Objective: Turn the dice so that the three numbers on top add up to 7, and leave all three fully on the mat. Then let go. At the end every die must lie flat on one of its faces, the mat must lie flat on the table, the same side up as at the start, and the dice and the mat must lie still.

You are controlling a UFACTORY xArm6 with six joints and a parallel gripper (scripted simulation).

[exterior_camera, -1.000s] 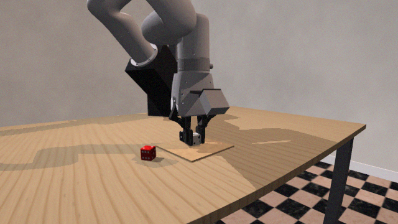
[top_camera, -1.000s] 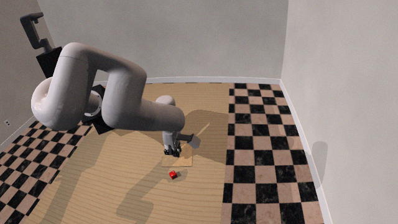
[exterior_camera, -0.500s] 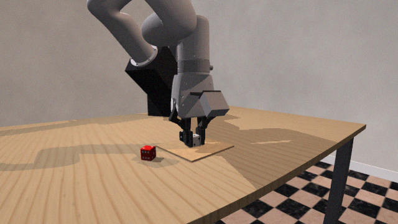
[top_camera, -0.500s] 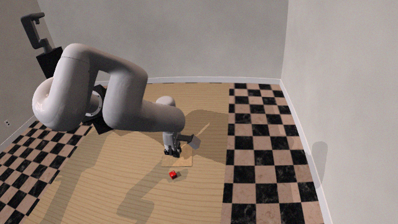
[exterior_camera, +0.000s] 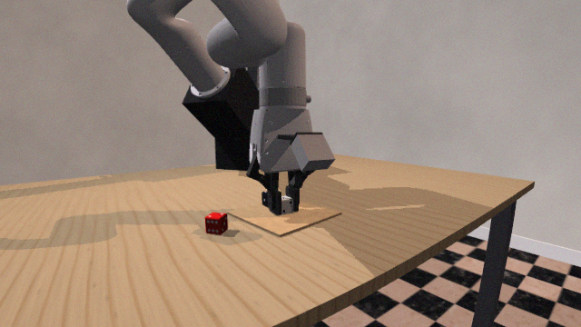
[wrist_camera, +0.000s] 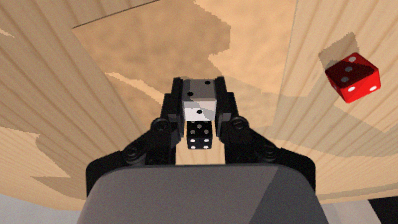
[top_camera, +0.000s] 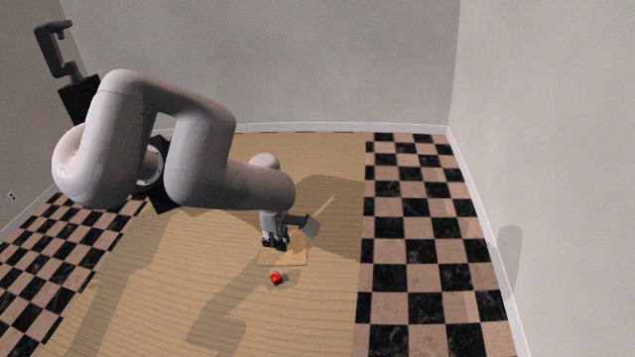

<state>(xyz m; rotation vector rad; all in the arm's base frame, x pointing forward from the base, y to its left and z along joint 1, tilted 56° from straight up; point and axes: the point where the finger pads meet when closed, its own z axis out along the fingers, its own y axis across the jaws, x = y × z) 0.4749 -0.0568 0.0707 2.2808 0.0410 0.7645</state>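
Observation:
My gripper (top_camera: 276, 243) (exterior_camera: 285, 206) (wrist_camera: 199, 90) points straight down over the thin tan mat (top_camera: 299, 256) (exterior_camera: 277, 225) (wrist_camera: 140, 45) and is shut on a white die (exterior_camera: 286, 204) (wrist_camera: 200, 100). It holds the die at or just above the mat's surface. A black die (wrist_camera: 200, 136) shows in the gap between the fingers, close behind the white one; the exterior view shows part of it. A red die (top_camera: 276, 278) (exterior_camera: 216, 222) (wrist_camera: 352, 77) lies flat on the bare table (exterior_camera: 136, 272), off the mat near its edge.
The wooden table's right edge (exterior_camera: 454, 227) drops to a checkered floor (top_camera: 422, 223). The arm's base and a black block (exterior_camera: 227, 127) stand behind the mat.

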